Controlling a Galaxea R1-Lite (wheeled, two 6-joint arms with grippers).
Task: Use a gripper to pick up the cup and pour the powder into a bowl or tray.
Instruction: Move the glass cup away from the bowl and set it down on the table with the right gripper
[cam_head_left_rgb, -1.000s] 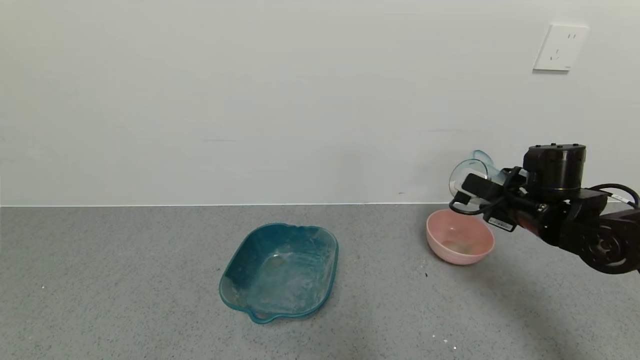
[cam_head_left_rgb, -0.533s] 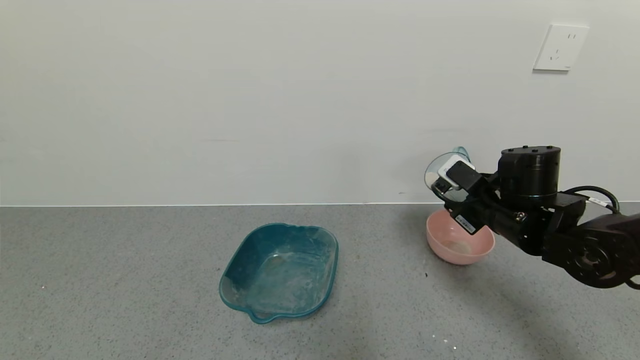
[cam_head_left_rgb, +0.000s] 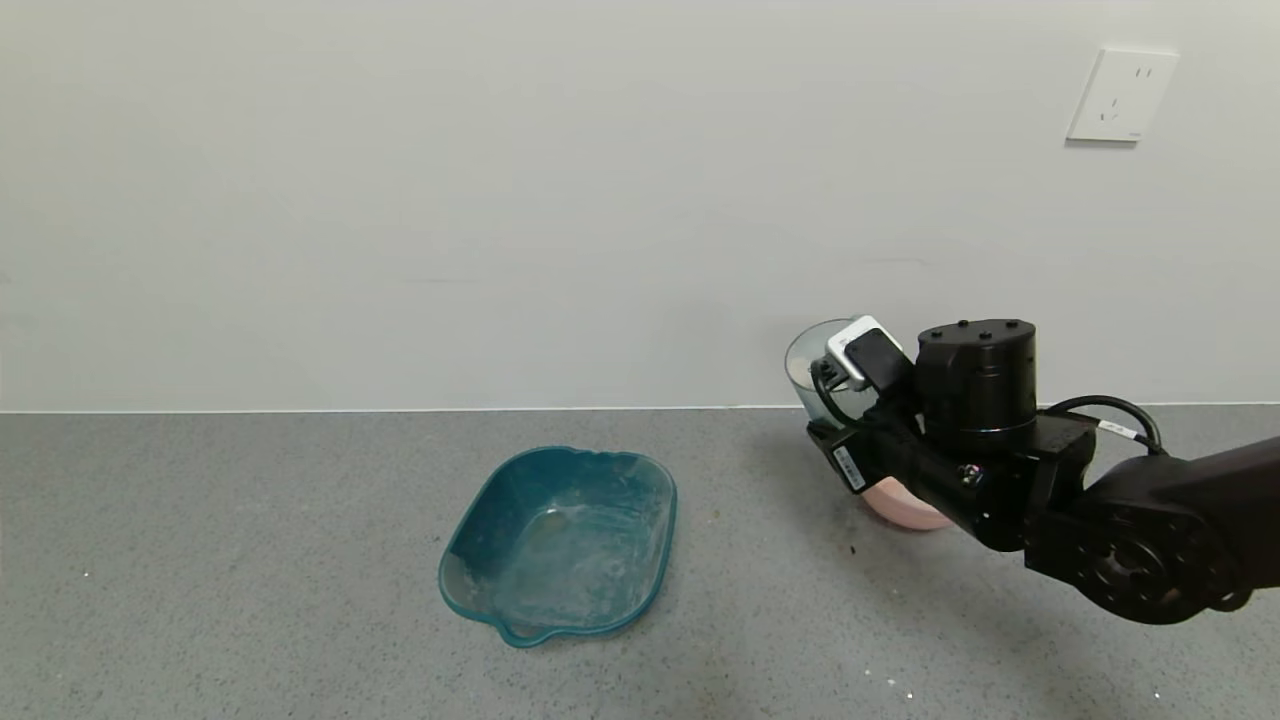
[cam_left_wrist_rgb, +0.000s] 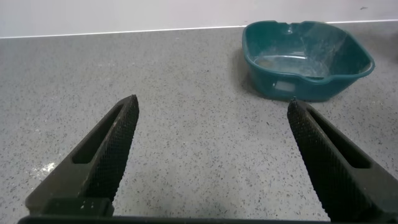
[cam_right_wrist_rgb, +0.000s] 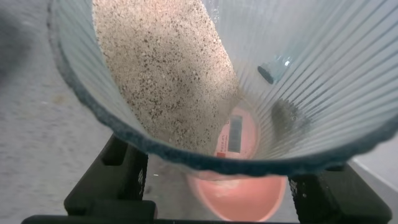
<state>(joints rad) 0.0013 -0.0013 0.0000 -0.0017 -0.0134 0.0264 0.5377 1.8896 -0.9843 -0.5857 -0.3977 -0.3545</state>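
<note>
My right gripper (cam_head_left_rgb: 838, 382) is shut on the ribbed translucent cup (cam_head_left_rgb: 806, 372) and holds it tilted above the left edge of the pink bowl (cam_head_left_rgb: 905, 512). The gripper and arm hide most of the bowl in the head view. In the right wrist view the cup (cam_right_wrist_rgb: 323, 81) fills the picture, with pale beige powder (cam_right_wrist_rgb: 165, 74) lying against its inner wall. The pink bowl (cam_right_wrist_rgb: 239, 196) shows below the cup's rim, between the black fingers (cam_right_wrist_rgb: 115, 180). My left gripper (cam_left_wrist_rgb: 211, 146) is open and empty over bare table, away from the work.
A teal squarish tray (cam_head_left_rgb: 560, 540) with a small pouring lip and whitish dust sits mid-table, left of the bowl; it also shows in the left wrist view (cam_left_wrist_rgb: 308, 59). The grey speckled table meets a white wall at the back. A socket (cam_head_left_rgb: 1120, 95) is on the wall.
My right gripper has moved left with the cup. The cup has turned but is still tilted. The arm now covers most of the bowl.
</note>
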